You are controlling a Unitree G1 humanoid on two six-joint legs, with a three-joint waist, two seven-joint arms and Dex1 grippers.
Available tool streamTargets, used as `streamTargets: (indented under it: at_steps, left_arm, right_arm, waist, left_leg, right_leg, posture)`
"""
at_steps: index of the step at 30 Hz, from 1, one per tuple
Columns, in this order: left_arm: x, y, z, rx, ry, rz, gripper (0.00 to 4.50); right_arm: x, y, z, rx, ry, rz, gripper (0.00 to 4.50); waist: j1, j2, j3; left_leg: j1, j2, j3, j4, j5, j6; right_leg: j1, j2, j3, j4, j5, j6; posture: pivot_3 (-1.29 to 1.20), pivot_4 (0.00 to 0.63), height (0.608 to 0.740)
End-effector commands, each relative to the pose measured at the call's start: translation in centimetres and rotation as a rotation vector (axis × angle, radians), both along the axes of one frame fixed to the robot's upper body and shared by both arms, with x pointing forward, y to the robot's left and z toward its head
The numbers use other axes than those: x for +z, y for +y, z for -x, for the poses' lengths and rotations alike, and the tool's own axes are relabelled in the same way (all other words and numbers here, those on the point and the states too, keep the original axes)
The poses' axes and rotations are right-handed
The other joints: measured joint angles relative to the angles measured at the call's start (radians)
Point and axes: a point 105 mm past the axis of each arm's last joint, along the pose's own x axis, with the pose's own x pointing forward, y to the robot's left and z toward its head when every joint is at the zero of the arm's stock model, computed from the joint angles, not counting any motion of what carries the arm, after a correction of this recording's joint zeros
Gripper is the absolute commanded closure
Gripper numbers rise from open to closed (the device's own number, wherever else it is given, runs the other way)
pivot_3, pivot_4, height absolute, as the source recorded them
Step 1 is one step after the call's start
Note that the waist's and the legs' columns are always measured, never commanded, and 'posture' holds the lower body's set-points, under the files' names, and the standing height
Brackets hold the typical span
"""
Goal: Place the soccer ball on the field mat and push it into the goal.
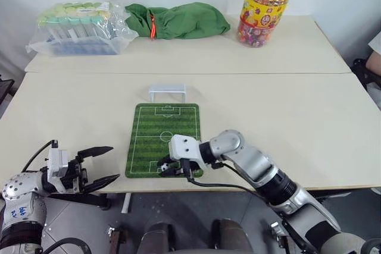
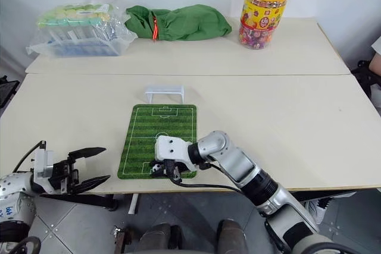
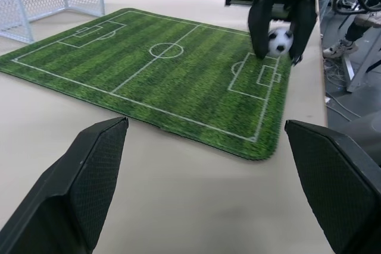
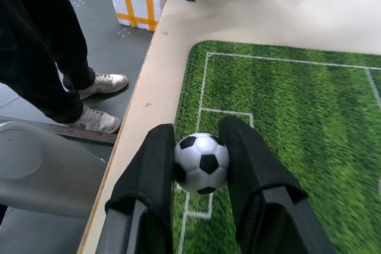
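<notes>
The tiny black-and-white soccer ball (image 4: 201, 163) is pinched between the two black fingers of my right gripper (image 1: 168, 168), which is shut on it. The ball hangs just over the near end of the green striped field mat (image 1: 164, 129), close to the table's front edge. In the left wrist view the ball (image 3: 280, 41) sits over the near penalty box. The small white goal (image 1: 167, 92) stands on the table just past the mat's far end. My left gripper (image 1: 113, 163) is open and empty, to the left of the mat by the front edge, pointing toward it.
At the back of the table lie a green cloth bag (image 1: 178, 21), a plastic bag of tubes (image 1: 77, 28) and a candy jar with an orange lid (image 1: 265, 9). A person's legs (image 4: 36, 46) and a foam box (image 4: 140, 4) are on the floor beside the table.
</notes>
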Motion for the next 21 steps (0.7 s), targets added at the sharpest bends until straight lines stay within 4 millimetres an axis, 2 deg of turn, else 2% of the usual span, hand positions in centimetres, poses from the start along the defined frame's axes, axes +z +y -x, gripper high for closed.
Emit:
streamTargets:
  at_steps: [1, 8, 19, 21]
  left_arm:
    - [0.8, 0.0, 1.3, -0.071, -0.032, -0.011, 0.0]
    - [0.9, 0.1, 1.4, -0.054, -0.038, -0.008, 0.0]
    - [1.0, -0.2, 0.6, -0.044, -0.052, 0.0, 0.0]
    - [1.0, -0.2, 0.5, -0.041, -0.054, 0.001, 0.0]
  right_arm:
    - [0.6, 0.8, -0.3, 0.03, -0.04, -0.019, 3.65]
    - [0.3, 0.8, -1.1, 0.03, -0.044, -0.008, 3.65]
    - [-0.8, 0.3, -1.1, 0.045, -0.033, 0.028, 3.65]
    - [-0.8, 0.3, -1.2, 0.042, -0.033, 0.028, 2.92]
  waist:
    - [-0.001, 0.0, 0.0]
    - [-0.005, 0.0, 0.0]
    - [-0.018, 0.0, 0.0]
    - [-0.018, 0.0, 0.0]
  left_leg:
    - [0.0, 0.0, 0.0, 0.0, 0.0, 0.0]
    - [0.0, 0.0, 0.0, 0.0, 0.0, 0.0]
    - [0.0, 0.0, 0.0, 0.0, 0.0, 0.0]
    - [0.0, 0.0, 0.0, 0.0, 0.0, 0.0]
  right_leg:
    - [0.0, 0.0, 0.0, 0.0, 0.0, 0.0]
    - [0.0, 0.0, 0.0, 0.0, 0.0, 0.0]
    - [0.0, 0.0, 0.0, 0.0, 0.0, 0.0]
    - [0.0, 0.0, 0.0, 0.0, 0.0, 0.0]
  posture:
    - [0.0, 0.15, 0.74]
    - [0.0, 0.15, 0.74]
    - [0.0, 0.15, 0.74]
    - [0.0, 0.15, 0.74]
